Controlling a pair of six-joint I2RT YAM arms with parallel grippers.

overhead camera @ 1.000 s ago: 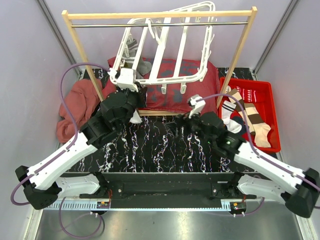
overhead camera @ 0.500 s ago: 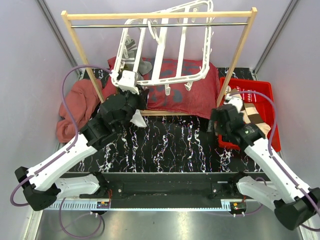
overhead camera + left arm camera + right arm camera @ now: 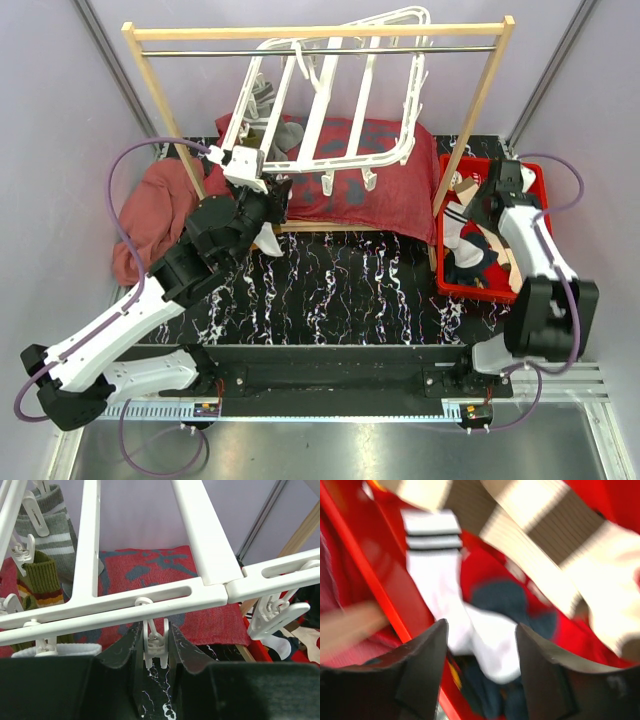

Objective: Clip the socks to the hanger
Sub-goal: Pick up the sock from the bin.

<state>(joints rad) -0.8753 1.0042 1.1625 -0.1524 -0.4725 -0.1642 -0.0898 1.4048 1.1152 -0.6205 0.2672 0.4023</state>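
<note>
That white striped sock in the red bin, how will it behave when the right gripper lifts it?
Probably floppy: the white sock lies draped over a navy sock, so it should sag from one pinch. Likely light, being thin fabric. The navy sock beneath may drag along.

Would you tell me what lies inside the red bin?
A white sock with dark stripes, a beige-brown striped sock and a navy sock. The right arm hides part of the red bin; anything beneath the socks is covered.
</note>
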